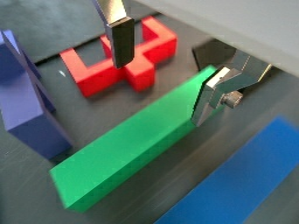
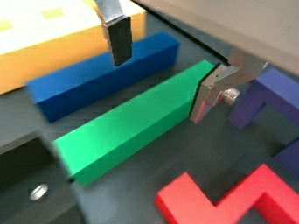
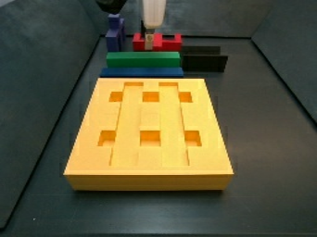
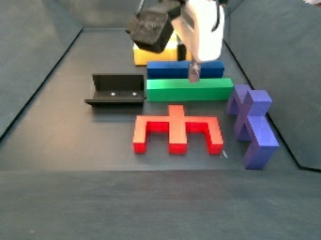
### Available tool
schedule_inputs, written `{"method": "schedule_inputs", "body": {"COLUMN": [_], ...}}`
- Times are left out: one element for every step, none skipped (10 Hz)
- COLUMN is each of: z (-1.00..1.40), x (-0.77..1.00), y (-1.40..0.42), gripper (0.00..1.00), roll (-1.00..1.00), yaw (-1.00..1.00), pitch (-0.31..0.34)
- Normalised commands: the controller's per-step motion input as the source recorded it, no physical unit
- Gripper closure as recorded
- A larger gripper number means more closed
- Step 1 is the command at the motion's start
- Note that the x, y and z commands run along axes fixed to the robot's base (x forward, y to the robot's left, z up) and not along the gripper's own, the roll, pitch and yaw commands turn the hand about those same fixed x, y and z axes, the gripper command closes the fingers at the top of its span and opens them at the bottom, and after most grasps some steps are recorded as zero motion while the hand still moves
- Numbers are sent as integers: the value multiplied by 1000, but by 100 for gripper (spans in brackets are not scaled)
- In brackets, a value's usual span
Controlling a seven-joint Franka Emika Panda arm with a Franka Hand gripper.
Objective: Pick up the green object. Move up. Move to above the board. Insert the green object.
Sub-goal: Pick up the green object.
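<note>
My tool [image 1: 163, 74] sits over the smooth, matt, plastic-looking green object [image 1: 128, 149], fingers [image 1: 118, 35] bare silvery metal; bench [image 3: 266, 194] dull grey.

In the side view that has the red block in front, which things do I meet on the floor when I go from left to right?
Fixture → red notched block → purple block. The gripper hangs open above, at the green object.

Lab test cell: my two-finger silver gripper [image 4: 194, 75] hangs inside dark grey walled enclosure [image 3: 50, 111], dark L-shaped fixture [image 4: 113, 91] on floor, plain coloured blocks beside grooved yellow-orange slab board [image 3: 148, 130].
</note>
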Motion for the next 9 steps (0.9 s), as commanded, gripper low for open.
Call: {"method": "schedule_inputs", "body": {"z": [-400,-274,-246,-337,-354,-320,-266,-157,-60], "x": [-380,-354,-14,386,349,120,-20,-243,-237], "y": [-103,-11,0,-11,0,0,0,0,0], "gripper": [0,0,0,0,0,0,0,0,0], "roll": [-70,0,0,40,34,84,110,50,0], "yaw": [-534,-374,-80,120,137,131,29,-9,-37], "pitch": [16,0,10,89,56,39,26,27,0]}}
